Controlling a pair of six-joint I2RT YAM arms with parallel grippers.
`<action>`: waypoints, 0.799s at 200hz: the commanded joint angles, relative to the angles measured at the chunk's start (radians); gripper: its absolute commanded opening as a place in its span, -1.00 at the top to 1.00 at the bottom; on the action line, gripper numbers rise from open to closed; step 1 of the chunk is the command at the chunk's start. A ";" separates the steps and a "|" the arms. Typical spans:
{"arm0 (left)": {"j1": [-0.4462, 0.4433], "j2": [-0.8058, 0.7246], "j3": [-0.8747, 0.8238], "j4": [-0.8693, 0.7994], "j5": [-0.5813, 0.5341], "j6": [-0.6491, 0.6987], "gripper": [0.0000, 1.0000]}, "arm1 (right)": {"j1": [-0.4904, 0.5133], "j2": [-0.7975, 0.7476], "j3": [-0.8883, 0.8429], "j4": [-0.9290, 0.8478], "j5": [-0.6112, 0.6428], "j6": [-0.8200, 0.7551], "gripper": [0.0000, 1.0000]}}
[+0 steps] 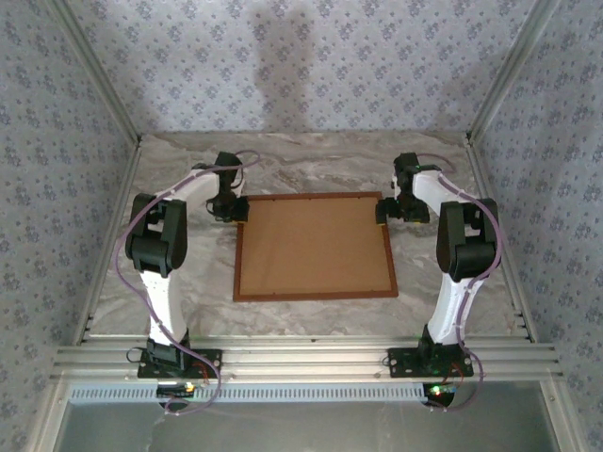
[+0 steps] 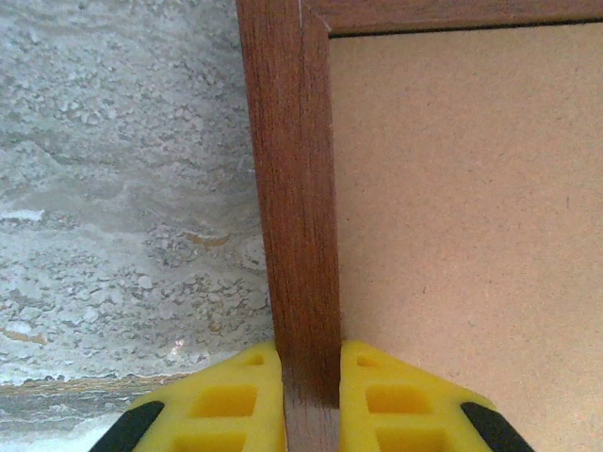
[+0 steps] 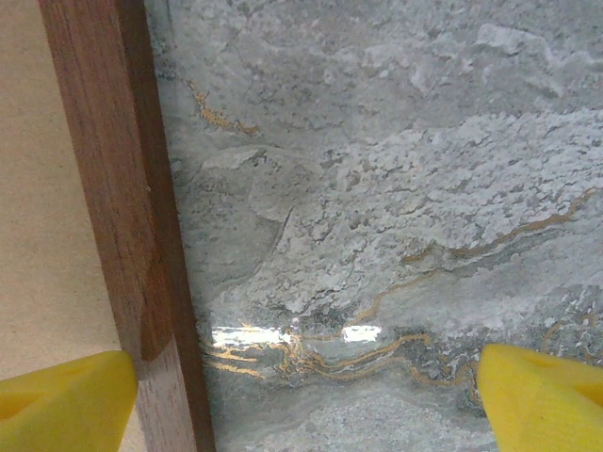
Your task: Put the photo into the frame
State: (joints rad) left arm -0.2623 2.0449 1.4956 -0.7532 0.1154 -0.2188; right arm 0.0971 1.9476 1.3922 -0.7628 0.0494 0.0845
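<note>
The frame (image 1: pixel 238 264), thin reddish-brown wood, lies flat in the middle of the marble table with a plain brown backing board (image 1: pixel 316 247) inside it. My left gripper (image 1: pixel 236 209) sits at the frame's far left corner. In the left wrist view its yellow fingers (image 2: pixel 226 405) are shut on the frame's side bar (image 2: pixel 297 188). My right gripper (image 1: pixel 384 211) is at the far right corner and stands open. In the right wrist view the frame bar (image 3: pixel 118 188) runs just inside its left finger (image 3: pixel 66 400), with bare table across the rest of the gap. The photo is hidden.
The marble tabletop (image 1: pixel 170 282) surrounds the frame on all sides. Patterned walls with aluminium rails close in the back and both sides. An aluminium rail (image 1: pixel 301 358) runs along the near edge by the arm bases.
</note>
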 commanded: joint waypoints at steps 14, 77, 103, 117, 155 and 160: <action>-0.008 0.018 0.012 -0.051 -0.014 0.006 0.68 | 0.000 0.040 0.015 -0.007 0.001 -0.017 -0.89; -0.008 0.018 0.012 -0.050 -0.005 -0.001 0.68 | 0.024 0.090 0.008 -0.006 0.012 -0.015 -0.89; -0.008 0.017 0.013 -0.050 0.003 -0.004 0.70 | 0.067 0.118 0.017 -0.035 0.077 -0.014 -0.93; -0.008 0.016 0.014 -0.050 0.004 -0.004 0.70 | 0.096 0.131 0.019 -0.049 0.081 -0.008 -0.96; -0.008 0.014 0.010 -0.048 0.006 -0.005 0.70 | 0.132 0.149 0.049 -0.096 0.146 0.000 -0.99; -0.008 0.014 0.010 -0.048 0.008 -0.006 0.70 | 0.135 0.149 0.054 -0.103 0.153 0.004 -0.99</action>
State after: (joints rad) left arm -0.2623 2.0449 1.4967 -0.7578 0.1146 -0.2287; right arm 0.1940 2.0178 1.4578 -0.8047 0.1925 0.0814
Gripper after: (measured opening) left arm 0.150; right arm 0.994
